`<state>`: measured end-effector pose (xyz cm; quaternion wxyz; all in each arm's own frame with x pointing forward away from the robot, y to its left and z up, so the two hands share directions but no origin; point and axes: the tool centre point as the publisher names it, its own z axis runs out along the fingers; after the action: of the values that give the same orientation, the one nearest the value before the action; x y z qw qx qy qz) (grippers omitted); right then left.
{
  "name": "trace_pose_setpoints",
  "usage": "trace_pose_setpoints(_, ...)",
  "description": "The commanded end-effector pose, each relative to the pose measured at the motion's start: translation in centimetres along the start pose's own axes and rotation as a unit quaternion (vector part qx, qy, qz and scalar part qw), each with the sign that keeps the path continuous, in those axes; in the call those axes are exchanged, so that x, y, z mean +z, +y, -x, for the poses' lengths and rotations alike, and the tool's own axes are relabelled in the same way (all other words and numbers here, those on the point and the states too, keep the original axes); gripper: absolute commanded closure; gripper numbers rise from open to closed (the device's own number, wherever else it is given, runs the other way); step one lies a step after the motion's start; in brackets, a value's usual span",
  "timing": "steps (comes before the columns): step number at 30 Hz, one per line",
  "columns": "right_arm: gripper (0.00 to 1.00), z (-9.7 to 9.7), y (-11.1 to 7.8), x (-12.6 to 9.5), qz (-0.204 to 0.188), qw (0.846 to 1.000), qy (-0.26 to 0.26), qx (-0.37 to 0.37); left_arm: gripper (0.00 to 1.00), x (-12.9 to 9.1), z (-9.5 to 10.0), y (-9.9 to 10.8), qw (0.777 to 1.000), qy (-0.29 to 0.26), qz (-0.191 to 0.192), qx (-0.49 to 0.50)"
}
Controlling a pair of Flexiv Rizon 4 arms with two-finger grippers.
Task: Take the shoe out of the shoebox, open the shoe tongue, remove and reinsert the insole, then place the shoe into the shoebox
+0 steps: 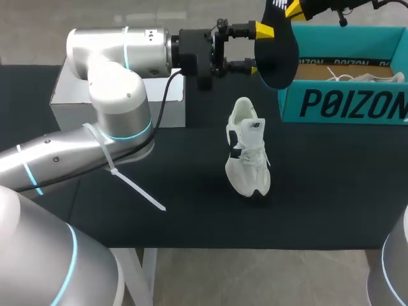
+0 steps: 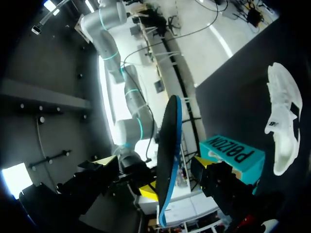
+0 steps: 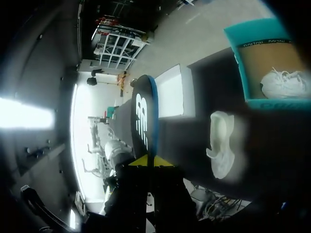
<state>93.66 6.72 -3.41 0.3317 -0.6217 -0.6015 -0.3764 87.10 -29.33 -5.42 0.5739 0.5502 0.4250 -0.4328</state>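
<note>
A black insole with a blue edge hangs above the table's back, and my right gripper is shut on its top end. In the right wrist view the insole stands straight out from the right gripper. My left gripper is open, one yellow finger on each side of the insole; both fingers stand apart from it in the left wrist view, around the left gripper. The white shoe stands on the black table below, also seen as the shoe and the shoe.
The teal shoebox sits open at the back right, with a second white shoe inside it. A white box stands at the back left behind my left arm. Black tabletop lies bare in front of the shoe.
</note>
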Motion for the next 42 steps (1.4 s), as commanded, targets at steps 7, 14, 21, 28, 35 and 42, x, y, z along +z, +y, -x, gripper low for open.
trace_pose_setpoints(7,1.00,-0.1,-1.7,0.4,-0.014,1.000,0.011,0.007,0.82,0.4,-0.8,0.6,1.000,0.008,-0.007,0.020)
trace_pose_setpoints(14,1.00,-0.1,-2.6,0.7,-0.023,1.000,0.015,0.009,1.00,0.4,-1.1,1.0,1.000,0.010,-0.001,0.019)
trace_pose_setpoints(21,0.00,-0.4,-2.3,0.6,0.012,0.999,0.042,0.009,1.00,0.3,-0.8,0.6,1.000,-0.003,0.001,0.014)
trace_pose_setpoints(28,0.00,0.6,-2.5,-1.3,0.041,0.999,0.006,0.001,1.00,-0.9,-1.2,1.1,1.000,0.010,-0.012,0.007)
trace_pose_setpoints(35,0.00,1.9,-2.8,-3.5,0.080,0.997,-0.013,0.006,1.00,-1.8,-2.0,1.6,0.999,0.030,-0.021,-0.002)
trace_pose_setpoints(42,0.00,2.5,-3.2,-4.1,0.099,0.995,-0.012,0.019,1.00,-1.6,-0.9,3.1,0.938,0.073,-0.006,-0.340)
